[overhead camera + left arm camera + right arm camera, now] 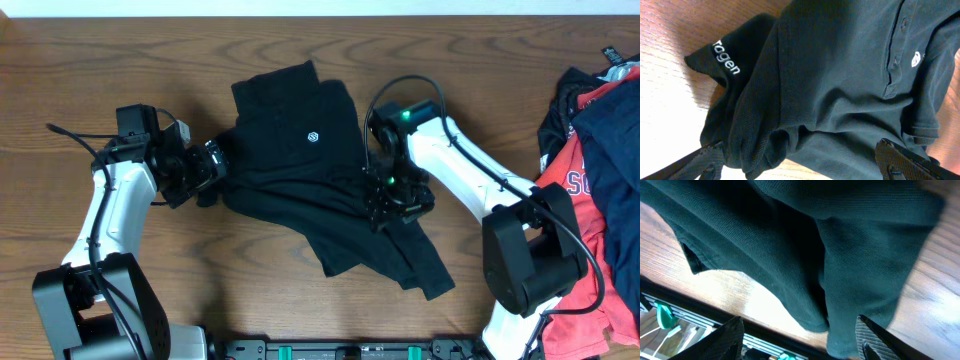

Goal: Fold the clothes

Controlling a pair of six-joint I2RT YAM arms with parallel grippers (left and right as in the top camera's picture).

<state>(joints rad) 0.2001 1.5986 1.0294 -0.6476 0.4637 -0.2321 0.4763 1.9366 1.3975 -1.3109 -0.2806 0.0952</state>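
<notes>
A black polo shirt with a small white chest logo lies crumpled in the middle of the table. My left gripper is at the shirt's left edge. In the left wrist view its fingers are spread wide, with bunched black cloth and a sleeve with white lettering between and beyond them. My right gripper hovers over the shirt's lower right part. In the right wrist view its fingers are open, with hanging folds of the shirt between them. Neither gripper pinches the cloth.
A pile of other clothes, red and navy, lies at the right edge of the wooden table. The table's front edge and a rail with green parts show in the right wrist view.
</notes>
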